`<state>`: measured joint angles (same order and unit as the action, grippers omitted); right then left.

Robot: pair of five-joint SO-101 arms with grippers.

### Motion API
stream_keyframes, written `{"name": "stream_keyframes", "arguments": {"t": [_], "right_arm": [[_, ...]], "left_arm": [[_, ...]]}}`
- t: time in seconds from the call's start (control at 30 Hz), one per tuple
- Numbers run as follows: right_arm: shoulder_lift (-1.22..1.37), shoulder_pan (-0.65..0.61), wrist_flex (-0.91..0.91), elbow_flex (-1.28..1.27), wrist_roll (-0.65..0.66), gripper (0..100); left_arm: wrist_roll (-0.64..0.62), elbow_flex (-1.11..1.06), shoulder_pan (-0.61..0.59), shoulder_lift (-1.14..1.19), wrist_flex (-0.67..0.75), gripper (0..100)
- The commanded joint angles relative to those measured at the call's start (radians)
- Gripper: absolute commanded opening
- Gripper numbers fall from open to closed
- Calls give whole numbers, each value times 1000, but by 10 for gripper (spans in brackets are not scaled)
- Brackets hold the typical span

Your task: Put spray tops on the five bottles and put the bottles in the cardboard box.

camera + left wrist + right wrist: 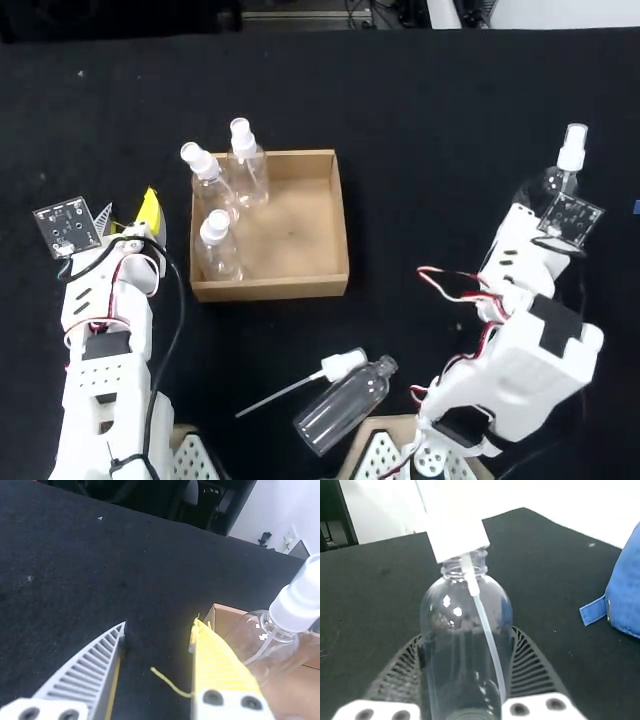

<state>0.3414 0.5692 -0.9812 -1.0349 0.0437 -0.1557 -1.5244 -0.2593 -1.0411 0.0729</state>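
Box (300, 230) sits open near the middle of the black table (430, 110); three bottles (222, 258) stand upright in its left half, each with one of the spray tops (214, 226) on it, two toward the far corner and one toward the near wall.

Left claw (159, 626) is just beside the box's left wall; its grey and yellow fingers are apart with nothing between them; its wrist view catches a corner of the box and one topped bottle past the yellow finger.

Right claw (467, 635) is well off to the right of the box, clamped on a fourth bottle (462, 610), a finger against each side of the clear body; a white top (455, 530) sits over the neck with its tube running down inside; the neck threads show below it and it leans a little to one side; whether this bottle touches the table I cannot tell.

Fifth bottle (345, 405) lies on its side at the near edge, between the two arms, its neck bare; a loose top (342, 365) lies just beside that neck, its thin tube pointing away to the left.

Blue cloth (620, 605) lies on the table near the right claw.
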Motion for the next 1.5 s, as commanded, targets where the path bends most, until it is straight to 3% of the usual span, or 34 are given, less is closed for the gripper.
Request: {"name": "stream_keyframes", "arguments": {"t": [0.0,0.17,0.5,0.7,1.0,1.2,1.47], "right_arm": [[39,25,-149,-10,9,11],[76,15,-324,-76,17,14],[74,15,-301,-79,18,20],[74,-5,-301,-81,18,176],[74,-23,-301,-79,18,201],[74,-23,-301,-82,18,363],[70,-18,-307,-79,18,332]], "left_arm": [[8,10,5,-11,25,191],[8,10,7,-11,25,191],[8,10,7,-11,25,191],[8,10,8,-11,25,191],[8,10,8,-11,25,191],[8,10,8,-11,25,191],[8,10,8,-11,25,191]]}}
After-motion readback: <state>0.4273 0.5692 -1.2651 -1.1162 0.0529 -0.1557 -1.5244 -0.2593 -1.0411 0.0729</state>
